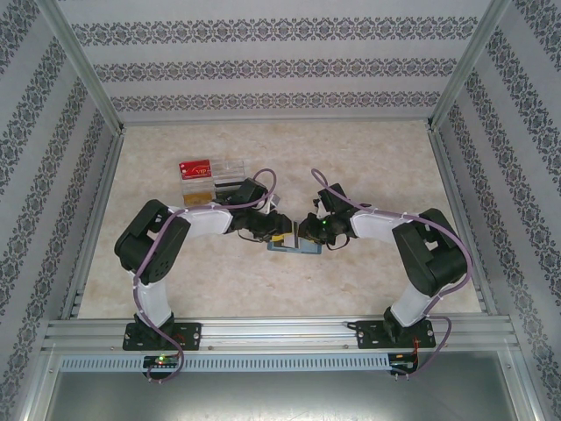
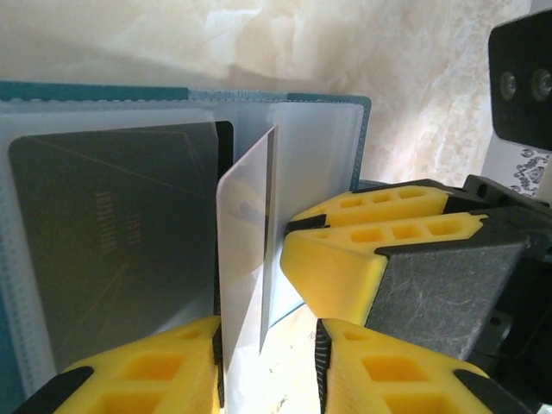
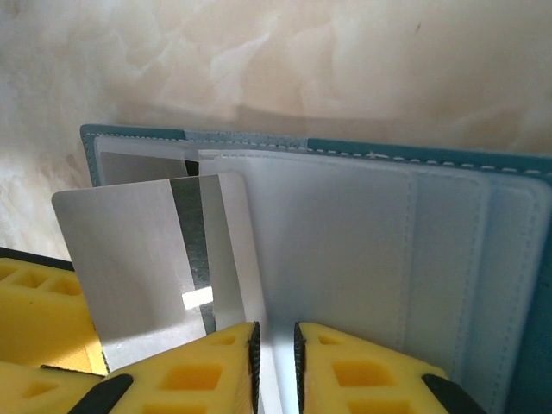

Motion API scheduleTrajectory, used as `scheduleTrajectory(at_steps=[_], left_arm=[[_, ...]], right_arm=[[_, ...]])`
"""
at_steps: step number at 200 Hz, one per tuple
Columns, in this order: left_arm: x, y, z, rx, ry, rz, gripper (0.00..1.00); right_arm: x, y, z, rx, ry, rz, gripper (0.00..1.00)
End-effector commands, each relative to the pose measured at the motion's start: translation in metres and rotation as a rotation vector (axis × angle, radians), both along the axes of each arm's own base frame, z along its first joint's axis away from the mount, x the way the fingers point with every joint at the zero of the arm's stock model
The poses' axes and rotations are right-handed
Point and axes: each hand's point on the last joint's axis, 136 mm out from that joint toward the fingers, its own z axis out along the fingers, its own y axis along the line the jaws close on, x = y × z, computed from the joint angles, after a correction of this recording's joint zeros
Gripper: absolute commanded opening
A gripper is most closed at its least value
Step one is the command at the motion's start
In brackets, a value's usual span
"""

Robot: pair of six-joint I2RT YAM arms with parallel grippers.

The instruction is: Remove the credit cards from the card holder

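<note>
Looks partway done, no more. Shows the holder (image 1: 294, 249) lying open on the table (image 1: 368, 167), about midway between the side edges and nearer the near edge, with both grippers meeting over it. Has one pale card (image 2: 246, 241) standing tilted near the fold. Hides that card's lower edge, so cannot tell whether it is free of its pocket. Straddles it with the left gripper (image 2: 268, 335), spread, a gap showing on one side, so probably not clamping. Shows the right gripper (image 3: 275, 332) nearly pressed together, with something thin and pale in the slit. Cannot tell whether that is the card's edge or the clear sleeve (image 3: 345, 250), nor what, if anything, is pinched. Leaves a second card (image 2: 112, 250), dark, flat under its own sleeve. Left to do, at a guess: lifting the first card clear, then drawing out the second.

Hard to make out: a tray (image 1: 230, 169) toward the far left corner, holding a red card (image 1: 195, 167) and a tan patch (image 1: 197, 186) beside it, too small to name. Cuts off the holder's near edge behind yellow fingers (image 2: 388, 371) in both wrist views.
</note>
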Motion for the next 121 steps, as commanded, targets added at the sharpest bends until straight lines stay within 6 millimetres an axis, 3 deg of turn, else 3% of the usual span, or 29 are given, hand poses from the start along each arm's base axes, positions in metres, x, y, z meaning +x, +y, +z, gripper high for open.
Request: scheduleTrajectory(at_steps=[1, 37, 67, 95, 121], left_arm=[[0.01, -0.004, 0.001, -0.034, 0.003, 0.015, 0.3], [0.01, 0.006, 0.001, 0.034, -0.011, 0.021, 0.13], [0.002, 0.022, 0.011, 0.117, -0.04, 0.013, 0.01], [0.0, 0.039, 0.037, 0.179, -0.113, 0.022, 0.01], [0.009, 0.067, 0.058, 0.315, -0.217, 0.058, 0.0]], right_arm=[[-0.001, 0.006, 0.0, 0.013, 0.01, 0.008, 0.2], [0.002, -0.001, 0.003, -0.014, -0.012, -0.006, 0.21], [0.011, -0.005, 0.022, -0.022, -0.075, 0.006, 0.22], [0.022, -0.002, 0.047, -0.01, -0.147, 0.036, 0.25], [0.035, -0.008, 0.067, -0.018, -0.226, 0.036, 0.38]])
